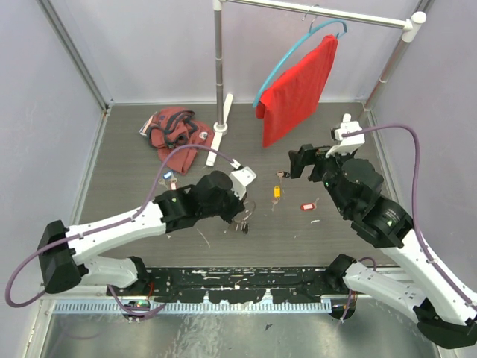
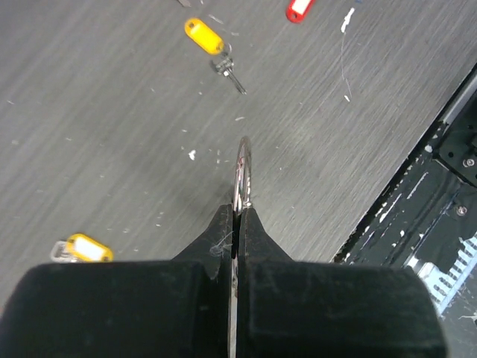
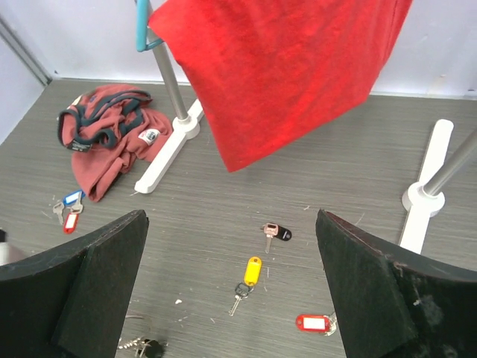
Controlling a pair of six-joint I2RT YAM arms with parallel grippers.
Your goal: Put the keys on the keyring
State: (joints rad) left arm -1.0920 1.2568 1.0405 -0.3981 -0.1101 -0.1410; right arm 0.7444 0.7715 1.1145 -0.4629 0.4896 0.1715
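Note:
My left gripper (image 2: pixel 240 210) is shut on the keyring (image 2: pixel 242 170), a thin silver ring seen edge-on that sticks out past the fingertips well above the table; from above the ring (image 1: pixel 244 214) hangs at the left arm's tip. Loose keys lie on the table: one with a yellow tag (image 3: pixel 253 271) (image 2: pixel 204 36) (image 1: pixel 276 192), one with a red tag (image 3: pixel 314 323) (image 1: pixel 305 206), one with a black tag (image 3: pixel 278 233), and another yellow tag (image 2: pixel 86 247). My right gripper (image 3: pixel 232 218) (image 1: pixel 294 165) hovers open above them, holding nothing.
A red cloth (image 1: pixel 299 88) hangs from a blue hanger on a rack whose white foot (image 1: pixel 220 138) rests on the table. A crumpled red garment (image 1: pixel 175 130) lies at the back left, with blue- and red-tagged keys (image 3: pixel 70 209) beside it. Walls enclose three sides.

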